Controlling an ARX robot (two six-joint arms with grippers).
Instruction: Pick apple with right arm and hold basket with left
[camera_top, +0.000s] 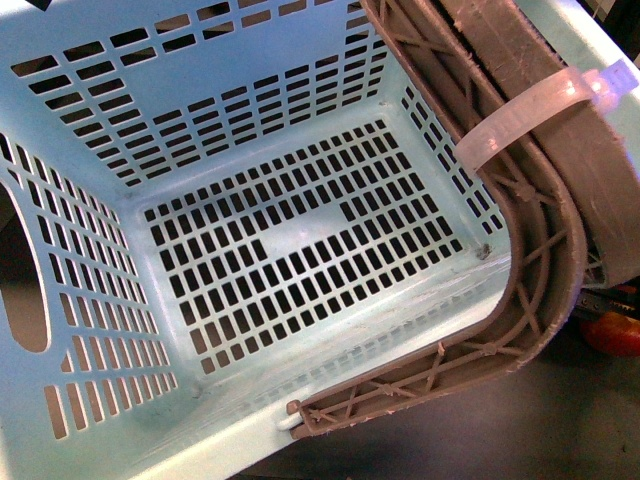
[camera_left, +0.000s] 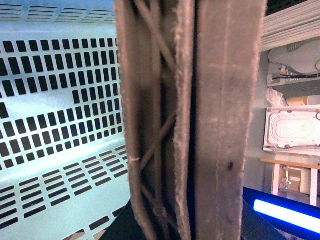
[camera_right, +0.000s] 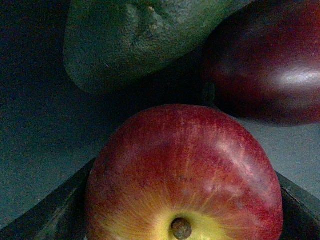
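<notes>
The apple (camera_right: 184, 175) fills the right wrist view, stem end up, on the dark surface (camera_right: 35, 125) just beside a green fruit (camera_right: 135, 40) and a dark purple fruit (camera_right: 270, 60). The right pincer (camera_right: 184, 167) stands spread wide, with a dark finger (camera_right: 45, 215) on each side of the apple, though I cannot tell whether they press it. The turquoise basket (camera_top: 90, 60) hangs tilted with nothing in it, a zip tie (camera_top: 520, 120) round its brown handle (camera_top: 540, 250). The left pincer is holding the basket by its handle.

- No text, label, brand, number or sign can be read in the front view, the left wrist view or the right wrist view.
</notes>
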